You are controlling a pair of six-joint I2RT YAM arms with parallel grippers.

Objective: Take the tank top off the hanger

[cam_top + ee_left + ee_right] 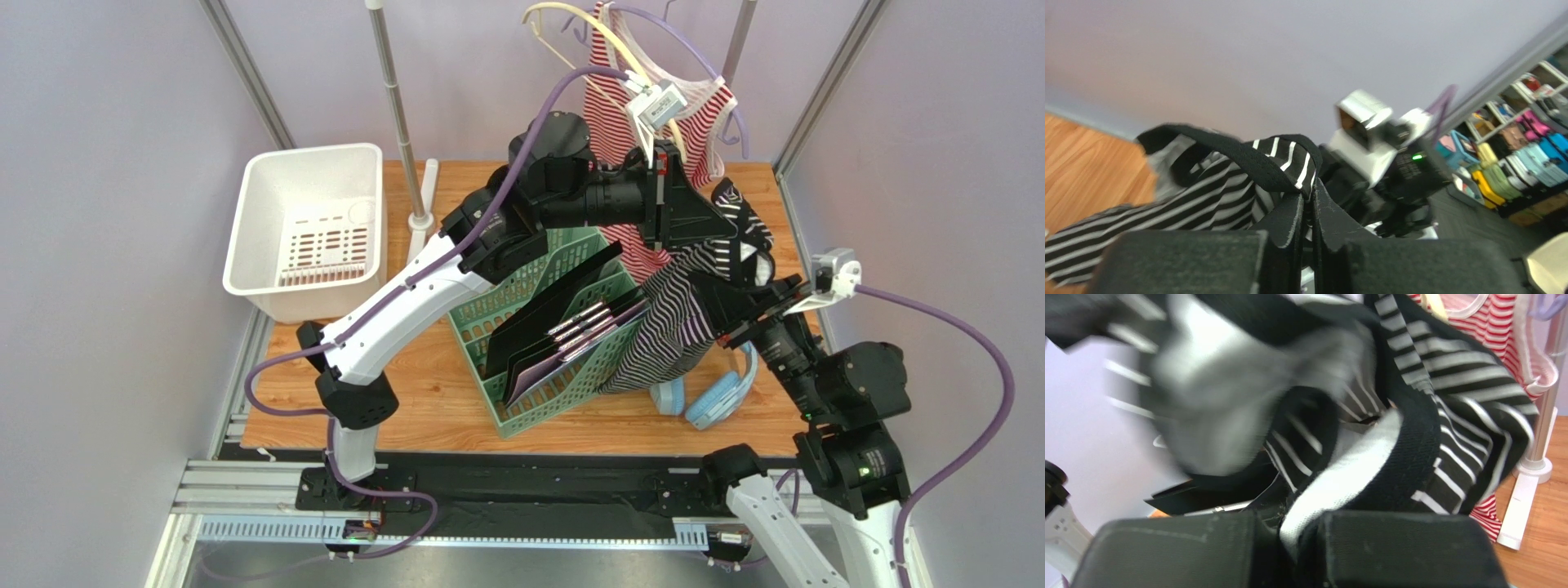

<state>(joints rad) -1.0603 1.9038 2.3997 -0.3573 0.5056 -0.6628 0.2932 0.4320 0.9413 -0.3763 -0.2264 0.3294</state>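
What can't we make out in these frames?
- Top view: whether a hanger is inside the black striped tank top; folds hide it.
- Top view: right gripper fingertips, buried in cloth.
- Right wrist: the top's upper left, motion-blurred.
- Left wrist: how much strap the left gripper holds; its fingers cover it.
- Top view: blue object, half covered by the top.

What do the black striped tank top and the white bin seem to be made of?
The black striped tank top: soft knit fabric, matte, probably cotton jersey; it drapes and folds. The white bin: likely hard plastic, smooth, glossy, with moulded slots.
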